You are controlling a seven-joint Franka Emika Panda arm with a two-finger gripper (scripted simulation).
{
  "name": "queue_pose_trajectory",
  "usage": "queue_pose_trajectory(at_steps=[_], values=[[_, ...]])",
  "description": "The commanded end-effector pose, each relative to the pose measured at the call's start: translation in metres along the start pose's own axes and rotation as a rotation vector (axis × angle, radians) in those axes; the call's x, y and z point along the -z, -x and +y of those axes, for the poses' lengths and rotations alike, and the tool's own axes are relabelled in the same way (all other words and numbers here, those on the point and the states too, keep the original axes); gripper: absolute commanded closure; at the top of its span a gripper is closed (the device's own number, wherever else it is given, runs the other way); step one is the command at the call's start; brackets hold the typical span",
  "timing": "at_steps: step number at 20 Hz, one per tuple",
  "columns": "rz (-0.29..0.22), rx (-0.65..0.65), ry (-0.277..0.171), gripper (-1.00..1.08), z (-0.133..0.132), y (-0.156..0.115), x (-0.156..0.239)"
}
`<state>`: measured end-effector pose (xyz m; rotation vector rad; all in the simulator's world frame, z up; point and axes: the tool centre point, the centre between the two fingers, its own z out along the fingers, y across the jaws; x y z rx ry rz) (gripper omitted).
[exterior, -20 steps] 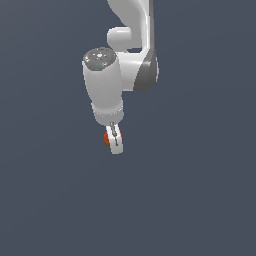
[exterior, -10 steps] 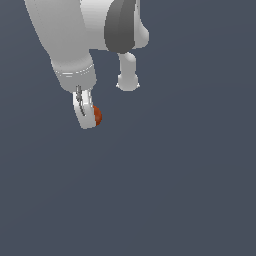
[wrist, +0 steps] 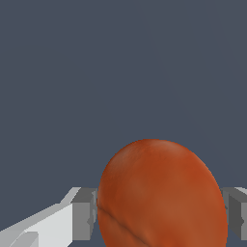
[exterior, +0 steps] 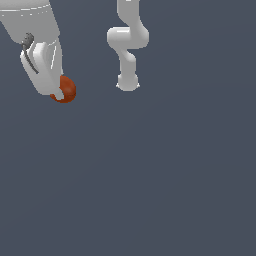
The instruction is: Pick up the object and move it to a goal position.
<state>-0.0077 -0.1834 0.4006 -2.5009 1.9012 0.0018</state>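
Observation:
The object is an orange-red ball [exterior: 66,89] with a mottled surface, held high at the exterior view's upper left. My white gripper [exterior: 59,93] is shut on it, and one finger covers part of the ball. In the wrist view the ball [wrist: 161,195] fills the space between the two grey pads [wrist: 84,213], which press on both of its sides. No goal marker shows in either view.
The arm's white base and lower links [exterior: 128,47] stand at the top centre of the exterior view. A plain dark grey floor [exterior: 150,175] spreads under everything.
The gripper has carried the ball further to the exterior view's left and upward, nearer the camera, so it looks larger. The grip on the ball is unchanged.

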Motion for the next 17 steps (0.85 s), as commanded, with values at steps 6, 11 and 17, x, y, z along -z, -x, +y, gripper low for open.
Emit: queue_pose_trajectory(at_steps=[6, 11, 17], values=[[0.001, 0.003, 0.0, 1.08, 0.01, -0.024, 0.042], [0.001, 0.003, 0.0, 1.08, 0.013, -0.031, 0.055], [0.001, 0.003, 0.0, 1.08, 0.013, -0.034, 0.059]])
